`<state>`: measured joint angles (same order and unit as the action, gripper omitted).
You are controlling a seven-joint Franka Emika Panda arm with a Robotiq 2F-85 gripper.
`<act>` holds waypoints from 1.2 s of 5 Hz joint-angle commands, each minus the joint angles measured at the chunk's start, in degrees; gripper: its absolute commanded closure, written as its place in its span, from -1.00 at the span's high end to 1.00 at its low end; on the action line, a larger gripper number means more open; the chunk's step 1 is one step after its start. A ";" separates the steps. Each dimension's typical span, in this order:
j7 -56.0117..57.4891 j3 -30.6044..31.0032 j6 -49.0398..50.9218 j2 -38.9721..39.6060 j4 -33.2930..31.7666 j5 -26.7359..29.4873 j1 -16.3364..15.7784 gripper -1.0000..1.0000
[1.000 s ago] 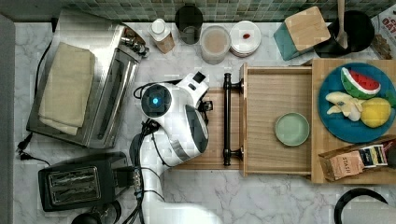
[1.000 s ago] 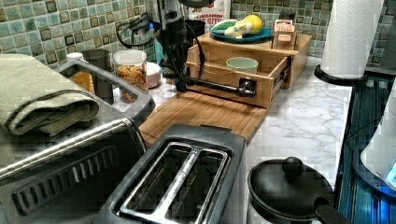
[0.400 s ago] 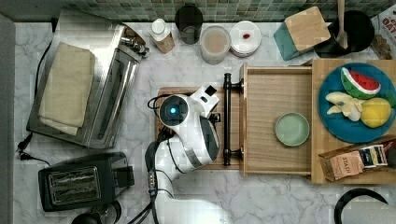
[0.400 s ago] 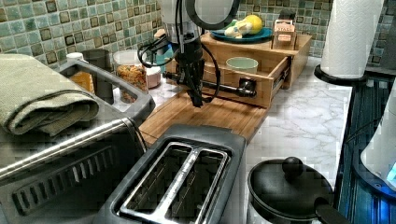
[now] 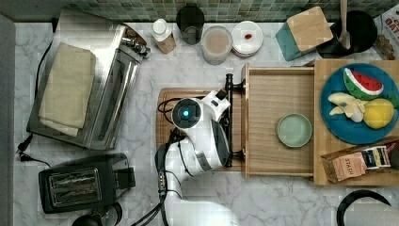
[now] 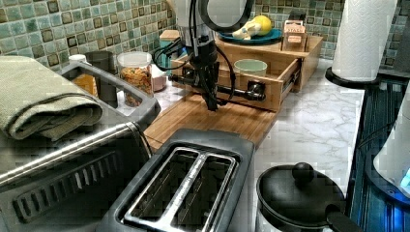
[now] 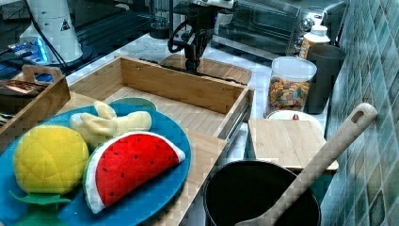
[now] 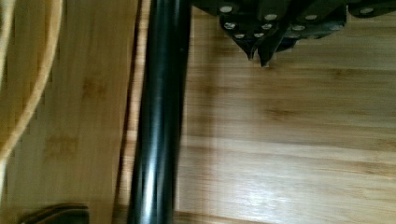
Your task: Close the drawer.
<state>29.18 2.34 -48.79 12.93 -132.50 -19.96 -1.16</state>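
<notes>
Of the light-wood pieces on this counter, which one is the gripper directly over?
The flat bamboo cutting board in front of the drawer. The closed gripper points down at it, beside the black bar handle; the open drawer lies behind that handle.

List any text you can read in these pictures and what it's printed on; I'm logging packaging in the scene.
"STASH": on the brown tea packet in the wooden holder beside the drawer, top view.
White package at the top view's right upper corner: large red letters, cut off, not readable.
Tea box in the left view: label reads "STASH".
White base in the right view: a triangle sign, no legible words.
</notes>
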 commanded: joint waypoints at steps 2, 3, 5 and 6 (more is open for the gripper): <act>20.90 -9.97 -3.84 -4.14 2.55 6.85 12.63 -1.00; 24.11 -10.51 -4.02 -4.12 4.15 7.66 17.27 -1.00; 37.91 -9.62 -6.66 -1.28 8.71 12.81 28.19 -1.00; 46.41 -11.59 -9.15 1.61 11.81 18.82 29.48 -1.00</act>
<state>69.44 -4.89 -56.48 13.00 -130.93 -4.65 20.14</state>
